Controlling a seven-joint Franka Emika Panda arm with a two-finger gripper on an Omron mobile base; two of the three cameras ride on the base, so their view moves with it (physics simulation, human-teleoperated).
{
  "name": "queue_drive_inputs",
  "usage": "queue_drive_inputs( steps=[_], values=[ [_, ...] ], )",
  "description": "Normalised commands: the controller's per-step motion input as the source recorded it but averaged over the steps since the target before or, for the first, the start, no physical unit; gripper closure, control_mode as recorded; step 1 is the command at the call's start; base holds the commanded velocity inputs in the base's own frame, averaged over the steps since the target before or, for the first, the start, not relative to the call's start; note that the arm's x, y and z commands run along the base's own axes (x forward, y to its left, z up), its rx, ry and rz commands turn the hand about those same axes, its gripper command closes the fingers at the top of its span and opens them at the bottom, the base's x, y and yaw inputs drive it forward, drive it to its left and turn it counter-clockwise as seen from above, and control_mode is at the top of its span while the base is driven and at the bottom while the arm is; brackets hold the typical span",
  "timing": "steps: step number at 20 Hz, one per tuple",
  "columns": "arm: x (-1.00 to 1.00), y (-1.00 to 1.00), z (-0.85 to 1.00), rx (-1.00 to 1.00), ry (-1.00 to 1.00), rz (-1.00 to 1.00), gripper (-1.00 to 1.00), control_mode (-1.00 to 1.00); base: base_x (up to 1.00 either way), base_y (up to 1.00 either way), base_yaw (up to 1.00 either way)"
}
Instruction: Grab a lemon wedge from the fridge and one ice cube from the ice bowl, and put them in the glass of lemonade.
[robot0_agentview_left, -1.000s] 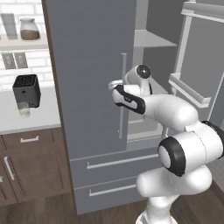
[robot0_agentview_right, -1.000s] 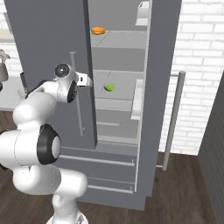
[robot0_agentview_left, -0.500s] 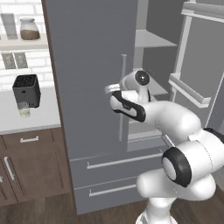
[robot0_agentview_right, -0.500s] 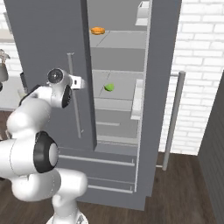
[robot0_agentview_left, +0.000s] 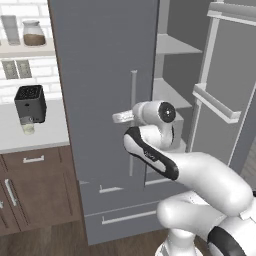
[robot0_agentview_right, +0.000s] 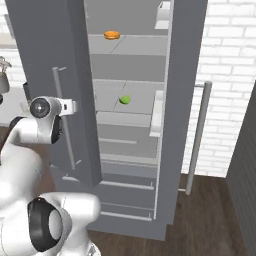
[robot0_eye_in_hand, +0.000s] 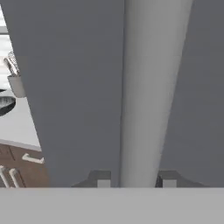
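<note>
Left base view first: one fridge (robot0_agentview_left: 100, 100), tall and flat grey, with the right upper door swung open, the left one slightly ajar, and two drawers below, each with a horizontal handle. One long vertical handle (robot0_agentview_left: 133, 120) runs down the left door. The arm's hand sits right at that handle, though from this side I can't make out the jaws. On the white counter (robot0_agentview_left: 50, 135) to the left there's one black toaster (robot0_agentview_left: 31, 103), with one small pale glass of lemonade (robot0_agentview_left: 28, 128) tucked just in front of it. Two jars stand on the shelf above, against white brick wall. Brown wooden cabinets sit under the counter, and the floor is dark wood.

Right base view: looking into the fridge, I count several shelves. One lemon wedge (robot0_agentview_right: 124, 99) lies on the middle shelf, a small yellow-green bit, and one small orange item (robot0_agentview_right: 112, 35) sits on the shelf higher up. The right door hangs open with its own long handle (robot0_agentview_right: 196, 135). White brick wall to the right.

Hand view: the gripper (robot0_eye_in_hand: 133, 179) has its two finger tips standing either side of the door handle, partly open, with the bar between them. Whether the pads actually press on it, I can't tell. Far left there's one utensil cup (robot0_eye_in_hand: 16, 83) on the counter.
</note>
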Motion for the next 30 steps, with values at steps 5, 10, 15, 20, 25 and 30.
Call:
queue_drive_inputs(
  steps=[5,10,15,20,25,30],
  values=[
    [-1.00,0.50,1.00,0.00,0.00,0.10,1.00,-1.00,0.00,0.00,0.00],
    [-0.95,-0.08,0.95,0.00,0.00,0.00,1.00,-1.00,0.00,0.00,0.00],
    [-0.94,-0.32,0.88,0.01,0.03,-0.07,1.00,-1.00,0.00,0.00,0.00],
    [-0.77,-0.42,0.95,0.00,0.19,-0.07,1.00,-1.00,0.00,0.00,0.00],
    [0.16,-0.87,-0.15,0.07,0.19,-0.23,1.00,-1.00,0.00,0.00,0.00],
    [0.97,-0.65,-0.41,0.25,0.20,-0.16,1.00,-1.00,0.00,0.00,0.00]
  ],
)
